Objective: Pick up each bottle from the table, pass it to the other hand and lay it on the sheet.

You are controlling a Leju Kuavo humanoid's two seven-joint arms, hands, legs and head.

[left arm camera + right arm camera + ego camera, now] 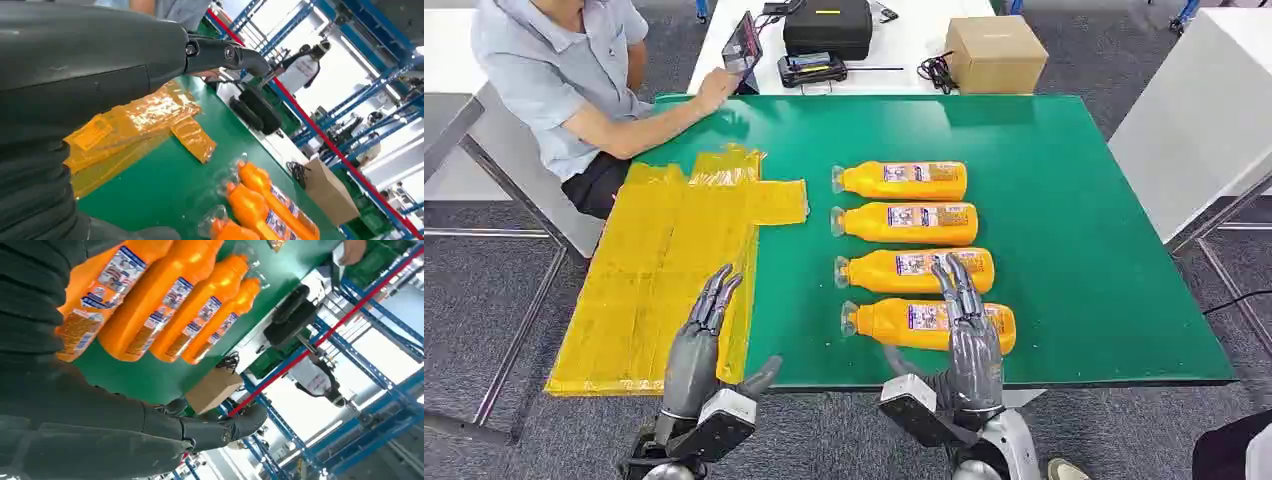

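1. Four orange bottles lie side by side on the green table [1074,250], caps toward the yellow sheet [664,270].
2. Right hand [969,335] hovers over the nearest bottle [929,325], fingers straight and apart, gripping nothing.
3. Left hand [699,345] is over the sheet's near edge, fingers extended, empty, well apart from the bottles.

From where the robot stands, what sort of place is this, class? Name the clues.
Probably a workshop or robot test hall: blue steel racking, a green work table with equipment cases behind it, and grey carpet floor.
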